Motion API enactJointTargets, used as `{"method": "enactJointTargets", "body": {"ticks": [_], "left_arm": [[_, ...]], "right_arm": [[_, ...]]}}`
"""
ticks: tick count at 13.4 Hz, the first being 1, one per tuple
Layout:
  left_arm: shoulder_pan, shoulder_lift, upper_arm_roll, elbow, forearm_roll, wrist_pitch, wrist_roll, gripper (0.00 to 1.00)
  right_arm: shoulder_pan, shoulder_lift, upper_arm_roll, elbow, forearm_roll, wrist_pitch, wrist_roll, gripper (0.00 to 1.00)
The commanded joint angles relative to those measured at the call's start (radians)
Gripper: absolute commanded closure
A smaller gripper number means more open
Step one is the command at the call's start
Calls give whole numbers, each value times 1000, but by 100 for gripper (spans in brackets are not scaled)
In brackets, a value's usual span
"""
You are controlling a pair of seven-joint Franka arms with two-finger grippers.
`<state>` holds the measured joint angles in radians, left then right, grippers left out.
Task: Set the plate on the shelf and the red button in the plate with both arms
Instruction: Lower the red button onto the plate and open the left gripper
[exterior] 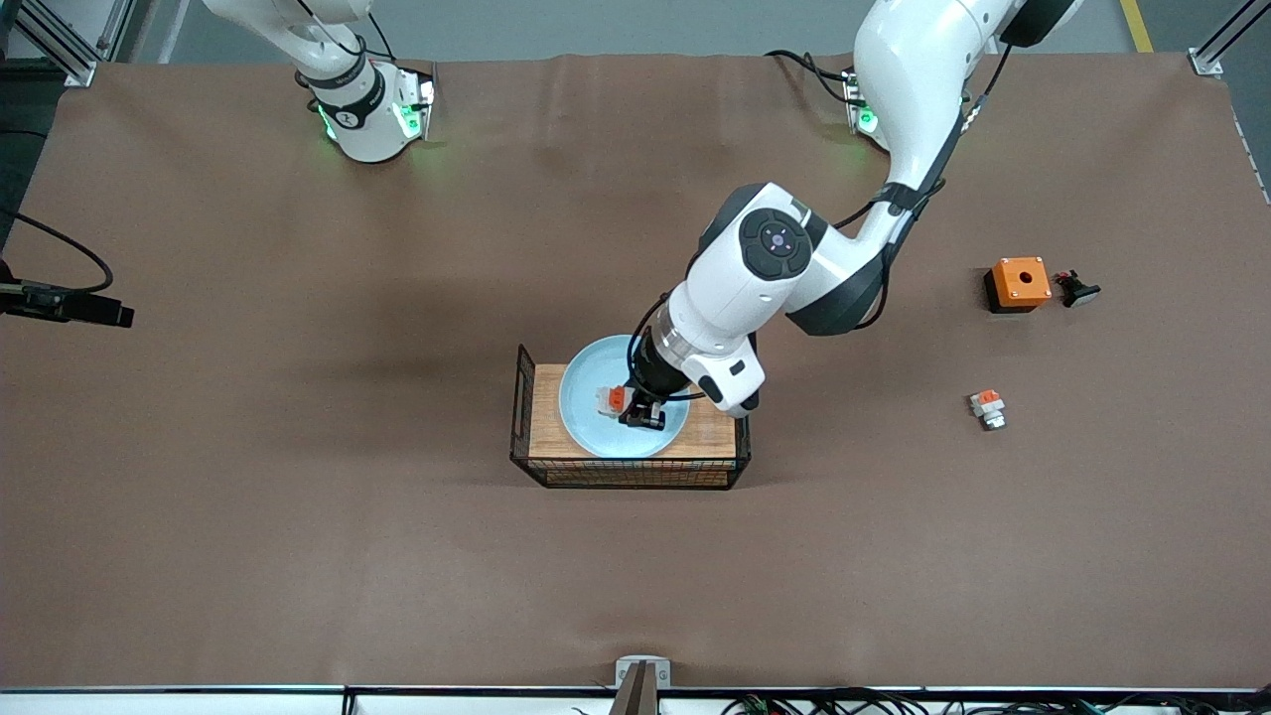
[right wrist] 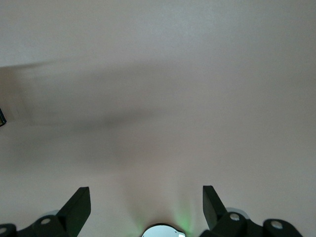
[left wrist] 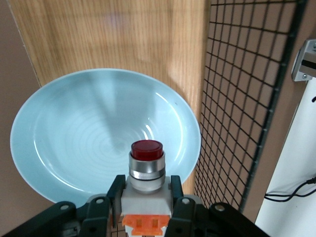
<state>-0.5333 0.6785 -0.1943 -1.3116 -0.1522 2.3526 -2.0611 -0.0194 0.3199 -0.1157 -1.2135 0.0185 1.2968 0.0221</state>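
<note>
Front view: left gripper (exterior: 641, 411) over plate (exterior: 586, 409) in wire basket (exterior: 521, 417) at desk centre; left wrist view: fingers (left wrist: 116, 193) pinching red button (left wrist: 146, 170) above plate (left wrist: 74, 143); right wrist view: right gripper (right wrist: 146, 205) spread, waiting over bare desk (right wrist: 158, 74).

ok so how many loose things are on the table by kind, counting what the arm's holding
plate: 1, in the basket
wire basket with wooden floor: 1
red button, held in the left gripper over the plate: 1
white-and-orange unit without a cap: 1
orange box with a hole: 1
small dark part beside the box: 1
total: 6
</note>
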Motion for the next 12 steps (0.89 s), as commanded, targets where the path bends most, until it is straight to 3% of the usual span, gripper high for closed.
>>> {"method": "enactJointTargets", "body": {"ticks": [1, 10, 11, 12], "left_arm": [[-17, 27, 15, 31, -12, 4, -34, 75], [-19, 58, 16, 25, -4, 5, -31, 73], [-17, 58, 16, 25, 5, 5, -28, 67], [-16, 56, 16, 25, 16, 5, -27, 53]], "right_arm": [[-16, -19, 16, -27, -5, 7, -10, 0], [-19, -18, 18, -26, -15, 12, -56, 0], [-13, -18, 19, -21, -18, 4, -54, 0], [-11, -18, 19, -18, -21, 3, -51, 0]]}}
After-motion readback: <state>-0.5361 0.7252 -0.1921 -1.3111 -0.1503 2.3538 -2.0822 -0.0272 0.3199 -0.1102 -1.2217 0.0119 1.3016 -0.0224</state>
